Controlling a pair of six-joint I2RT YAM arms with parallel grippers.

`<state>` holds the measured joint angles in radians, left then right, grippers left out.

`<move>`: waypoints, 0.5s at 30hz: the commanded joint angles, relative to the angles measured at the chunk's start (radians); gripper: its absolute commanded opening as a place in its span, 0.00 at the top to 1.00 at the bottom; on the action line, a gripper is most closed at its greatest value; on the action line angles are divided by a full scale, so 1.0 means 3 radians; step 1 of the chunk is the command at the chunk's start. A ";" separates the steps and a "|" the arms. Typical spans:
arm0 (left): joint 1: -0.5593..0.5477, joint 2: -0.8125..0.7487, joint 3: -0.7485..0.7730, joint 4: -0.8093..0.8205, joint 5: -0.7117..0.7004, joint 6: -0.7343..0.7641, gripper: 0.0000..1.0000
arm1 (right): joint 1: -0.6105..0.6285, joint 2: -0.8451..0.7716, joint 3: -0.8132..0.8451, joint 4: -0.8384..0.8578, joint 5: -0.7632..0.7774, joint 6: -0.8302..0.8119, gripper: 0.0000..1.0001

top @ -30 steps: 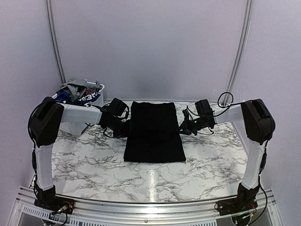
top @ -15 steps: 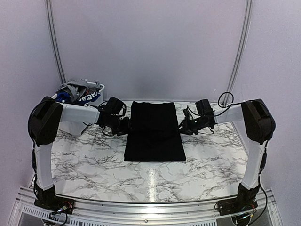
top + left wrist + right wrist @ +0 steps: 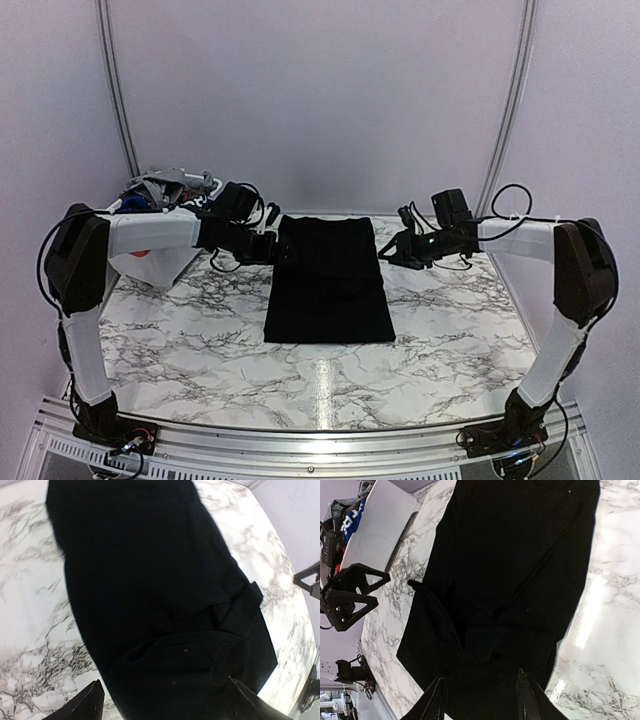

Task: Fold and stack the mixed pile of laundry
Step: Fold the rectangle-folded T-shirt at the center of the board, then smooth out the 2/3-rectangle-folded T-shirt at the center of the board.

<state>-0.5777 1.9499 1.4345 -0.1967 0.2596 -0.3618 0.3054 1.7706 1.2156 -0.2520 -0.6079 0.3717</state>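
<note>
Black garment (image 3: 330, 285): folded, lying flat. L gripper (image 3: 274, 246), R gripper (image 3: 393, 247): clamped 1 s ago, jaws now apart, empty, shifted rearward. Blue piece (image 3: 351, 522): white lettering, prob. too blurred to read.

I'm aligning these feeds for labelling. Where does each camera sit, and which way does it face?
Top external: above and behind the robot, facing forward and down; left arm and right arm flank the black garment.
Left wrist: on the left arm, looking across the garment rightward; own open jaws at bottom, right jaws at right edge.
Right wrist: on the right arm, looking leftward toward the white basket; own open jaws at bottom, left jaws at left.
Shared: every view shows the garment.
</note>
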 commanded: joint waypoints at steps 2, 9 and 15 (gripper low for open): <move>-0.0102 0.0146 0.0402 -0.0496 0.0244 0.1140 0.13 | 0.0111 -0.0108 -0.0256 -0.0152 -0.0192 -0.0055 0.57; -0.0349 0.0364 0.0697 -0.0590 0.0203 0.2201 0.15 | 0.0265 -0.0192 -0.0569 -0.0012 -0.0213 0.0145 0.61; -0.0515 0.0778 0.1192 -0.0809 0.0182 0.2601 0.19 | 0.0269 -0.0244 -0.0718 0.0068 -0.0236 0.0288 0.64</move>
<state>-0.7090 2.1033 1.6993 -0.3580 0.3061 0.2718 0.3824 1.7306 1.0100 -0.2668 -0.6617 0.4187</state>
